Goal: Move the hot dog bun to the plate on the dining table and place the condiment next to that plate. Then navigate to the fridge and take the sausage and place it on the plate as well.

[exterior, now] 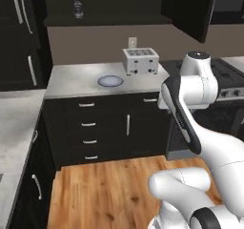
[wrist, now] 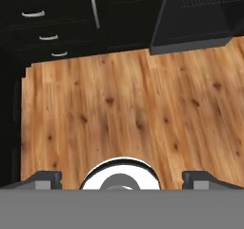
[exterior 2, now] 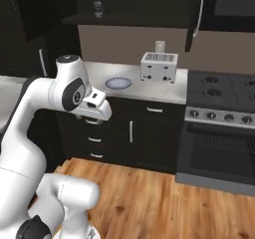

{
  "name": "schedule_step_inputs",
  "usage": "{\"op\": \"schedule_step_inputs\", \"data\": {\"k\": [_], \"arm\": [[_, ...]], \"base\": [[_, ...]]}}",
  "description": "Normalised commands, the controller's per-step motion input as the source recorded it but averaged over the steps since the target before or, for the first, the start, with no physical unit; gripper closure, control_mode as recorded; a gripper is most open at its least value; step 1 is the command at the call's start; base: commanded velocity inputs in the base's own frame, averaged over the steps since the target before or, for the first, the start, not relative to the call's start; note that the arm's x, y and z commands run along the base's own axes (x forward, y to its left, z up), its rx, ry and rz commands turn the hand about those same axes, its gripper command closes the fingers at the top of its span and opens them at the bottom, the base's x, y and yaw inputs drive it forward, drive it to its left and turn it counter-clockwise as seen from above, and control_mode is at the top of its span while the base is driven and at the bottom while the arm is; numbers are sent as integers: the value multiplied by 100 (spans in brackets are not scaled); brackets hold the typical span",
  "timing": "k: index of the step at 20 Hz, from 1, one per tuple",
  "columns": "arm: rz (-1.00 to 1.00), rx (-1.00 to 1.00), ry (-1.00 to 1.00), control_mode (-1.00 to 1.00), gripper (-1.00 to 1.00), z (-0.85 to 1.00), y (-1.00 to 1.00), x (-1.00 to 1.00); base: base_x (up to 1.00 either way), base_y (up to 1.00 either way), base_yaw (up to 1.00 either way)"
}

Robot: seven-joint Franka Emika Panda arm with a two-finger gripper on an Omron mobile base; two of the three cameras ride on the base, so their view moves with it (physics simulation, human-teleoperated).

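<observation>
The pincer (wrist: pixel 122 178) shows in the hand view as two dark tips at the bottom corners, set wide apart, with nothing between them; it points down at the wooden floor (wrist: pixel 124 104). At the top of this view are black drawers (wrist: pixel 47 27) with pale handles and the dark front of the oven (wrist: pixel 200 18).

In the left base view the white arm is folded up at the right, over the floor. Behind it a marble worktop (exterior: pixel 76 80) on black drawers carries a plain blue-grey plate (exterior: pixel 110 81) and a white toaster (exterior: pixel 140 60). This is not the plate of the task, and the bun, the condiment jar, the sausage, the fridge and the dining table I cannot find here.

In the right base view the same plate and toaster stand on the worktop, with a stove (exterior 2: pixel 224 91) just beside it on the right. A small glass thing stands on a high dark shelf (exterior 2: pixel 99 19), too small to name.

I judge that the base is between stations. The bun will probably be light and soft, so a gentle hold across its middle is best. The jar should be stiff, smooth and breakable; it needs a firm hold on its body below the lid.
</observation>
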Motion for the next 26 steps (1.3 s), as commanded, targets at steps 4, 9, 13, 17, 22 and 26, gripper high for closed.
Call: {"op": "schedule_step_inputs", "data": {"k": [4,9,13,17,22,26], "arm": [[0,0,0,100,-100,0,0,0],[0,0,0,100,-100,0,0,0],[0,0,0,100,-100,0,0,0],[0,0,0,100,-100,0,0,0],[0,0,0,100,-100,0,0,0],[0,0,0,100,-100,0,0,0]], "base": [[98,36,-10],[82,43,-8],[76,42,-7],[75,40,-8],[73,35,-8],[67,33,-6]]}}
